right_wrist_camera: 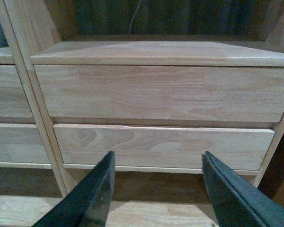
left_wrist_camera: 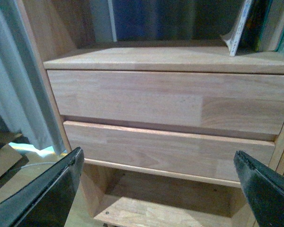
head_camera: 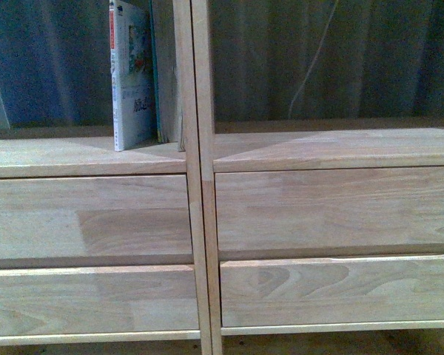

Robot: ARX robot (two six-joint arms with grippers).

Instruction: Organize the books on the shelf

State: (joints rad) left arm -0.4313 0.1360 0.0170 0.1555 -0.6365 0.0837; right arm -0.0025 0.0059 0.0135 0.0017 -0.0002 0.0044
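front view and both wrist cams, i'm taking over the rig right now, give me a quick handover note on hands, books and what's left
Left hand: open, empty, facing the left column's plain drawer fronts.
Right hand: open, empty, facing the right column's drawers.
Books: the thin white paperback with the colourful illustrated cover stands upright in the left open compartment of the light natural-wood shelf, against the centre divider, with a thin green-spined book and at least one other beside it.
Done: all visible books shelved.
Left: no other books in view; check elsewhere.

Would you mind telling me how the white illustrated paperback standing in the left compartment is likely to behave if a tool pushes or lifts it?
The white paperback looks thin, so it is probably light and may flex when pinched. It stands upright beside other books near the shelf's centre post; pushed away from them, it would likely tip. Its lower corner looks curled in the left wrist view, which suggests a soft cover.
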